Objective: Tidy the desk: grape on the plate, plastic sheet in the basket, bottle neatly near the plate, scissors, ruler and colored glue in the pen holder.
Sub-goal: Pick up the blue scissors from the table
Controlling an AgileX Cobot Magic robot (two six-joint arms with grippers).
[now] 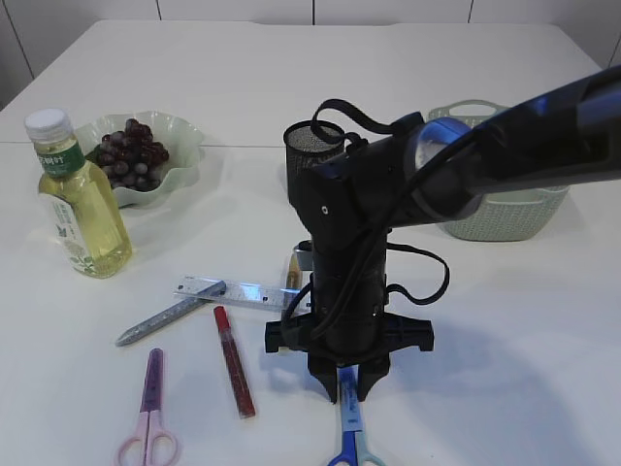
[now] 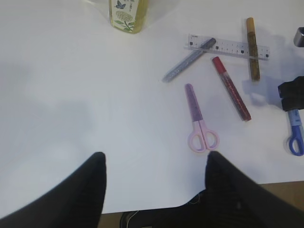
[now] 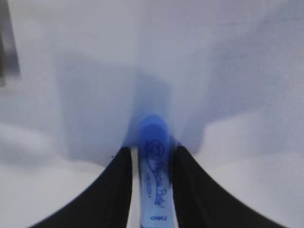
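Right gripper: my right gripper point(image 1: 348, 384) points straight down at the white table point(image 1: 505, 330), its two black fingers point(image 3: 116, 190) part open on either side of the blue-sheathed scissors point(image 3: 153, 161); I am not yet pinching the sheath, and the blue handle loops point(image 1: 346, 454) lie on the table toward the near edge.
Left gripper: my left gripper point(image 2: 154, 183) hangs over the near table edge with its fingers spread and nothing between them.
Other scissors: the pink-handled scissors with a purple glitter sheath point(image 1: 150, 413) lie flat on the near left, apart from both grippers.
Ruler: the clear plastic ruler point(image 1: 238, 292) lies flat behind my right gripper; a silver glitter glue tube point(image 1: 170, 314) rests one end on it and a gold glitter glue tube point(image 2: 252, 47) lies across it.
Red glue: the red glitter glue tube point(image 1: 234, 360) lies between the two scissors.
Pen holder: the black mesh pen holder point(image 1: 309, 144) stands upright behind my right arm.
Grapes: dark purple grapes point(image 1: 131, 153) sit in the pale green scalloped plate point(image 1: 179, 131).
Bottle: the clear bottle of yellow liquid with a white cap point(image 1: 80, 199) stands just in front of the plate.
Basket: the pale green woven basket point(image 1: 505, 216) stands far right, partly behind my arm.
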